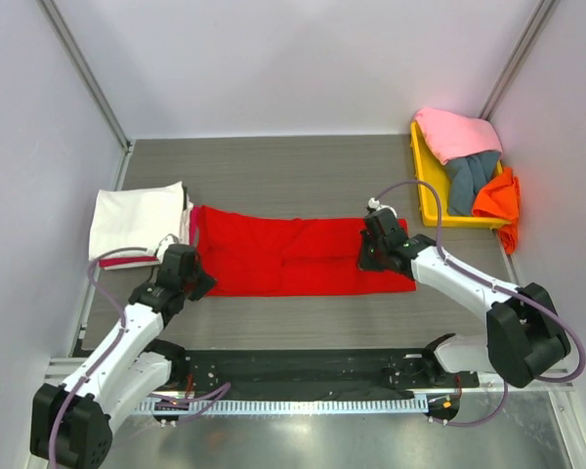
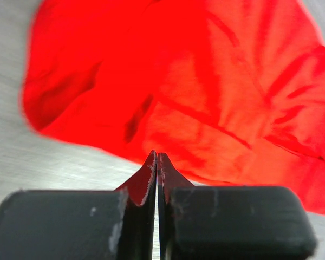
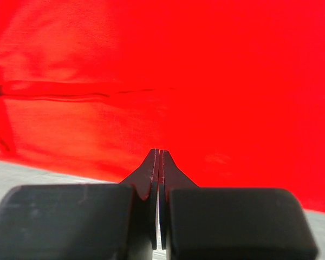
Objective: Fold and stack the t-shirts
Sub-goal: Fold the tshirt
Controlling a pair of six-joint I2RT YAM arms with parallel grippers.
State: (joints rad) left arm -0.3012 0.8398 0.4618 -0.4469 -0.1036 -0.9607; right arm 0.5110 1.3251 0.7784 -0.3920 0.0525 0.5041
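I see a yellow tray (image 1: 425, 176) at the far right corner of the grey table (image 1: 273, 171), beside the pale wall (image 1: 557, 147).

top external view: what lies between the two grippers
Only the bright red cloth t-shirt, a long flat strip, from left gripper to right gripper; the top external view shows it.

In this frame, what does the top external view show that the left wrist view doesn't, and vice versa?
Only top external: a folded cream-white cloth t-shirt, a yellow plastic tray holding a pink shirt, a grey-blue shirt and an orange shirt, and the right gripper. Only left wrist: the left gripper shut, its tips at the cloth's edge. Both: the bright red cloth t-shirt on the grey table.
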